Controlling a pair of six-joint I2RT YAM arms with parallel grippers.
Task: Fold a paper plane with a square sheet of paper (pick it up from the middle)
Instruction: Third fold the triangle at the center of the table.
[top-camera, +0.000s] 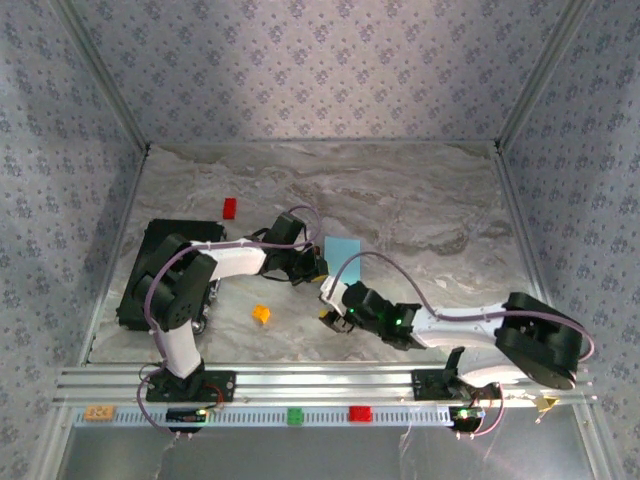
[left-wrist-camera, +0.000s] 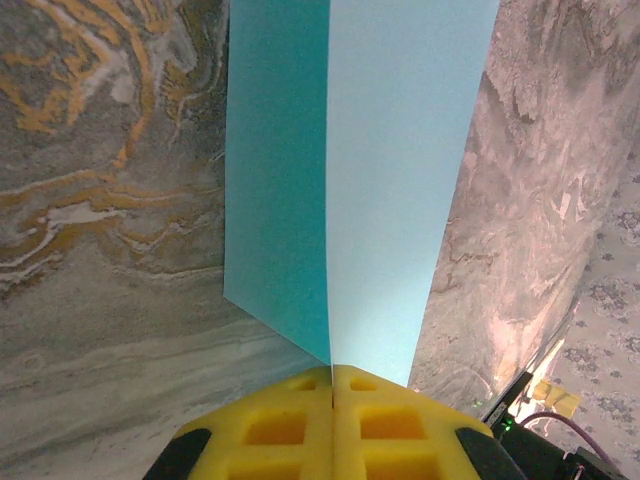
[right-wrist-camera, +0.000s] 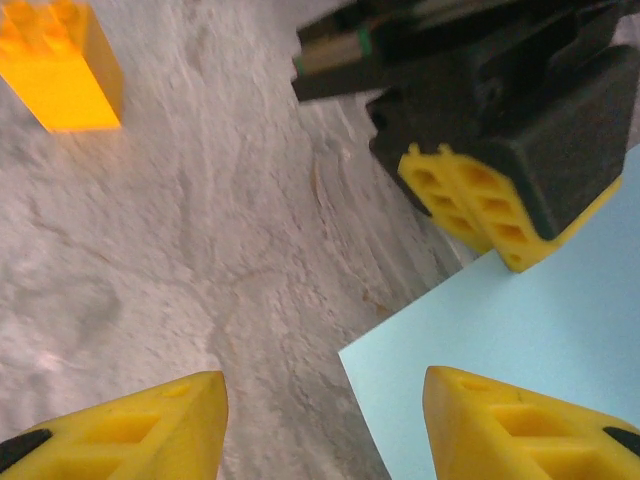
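Note:
The square sheet of paper (left-wrist-camera: 385, 170) is light blue and creased down its middle, its two halves sloping down from the raised crease. My left gripper (left-wrist-camera: 332, 374) is shut on the near end of that crease. From above the paper (top-camera: 341, 246) sits mid-table just right of the left gripper (top-camera: 310, 265). My right gripper (right-wrist-camera: 325, 425) is open and low over the table, a corner of the paper (right-wrist-camera: 520, 330) between its fingers and its right finger over the sheet. The left fingers (right-wrist-camera: 470, 205) pinch the sheet's edge ahead of it. The right gripper (top-camera: 326, 305) is just in front of the paper.
An orange block (top-camera: 261, 313) (right-wrist-camera: 60, 65) lies on the marble left of the right gripper. A small red block (top-camera: 230, 207) sits further back. A black slab (top-camera: 150, 270) lies under the left arm. Green (top-camera: 295, 415) and red (top-camera: 360, 413) blocks rest on the front rail.

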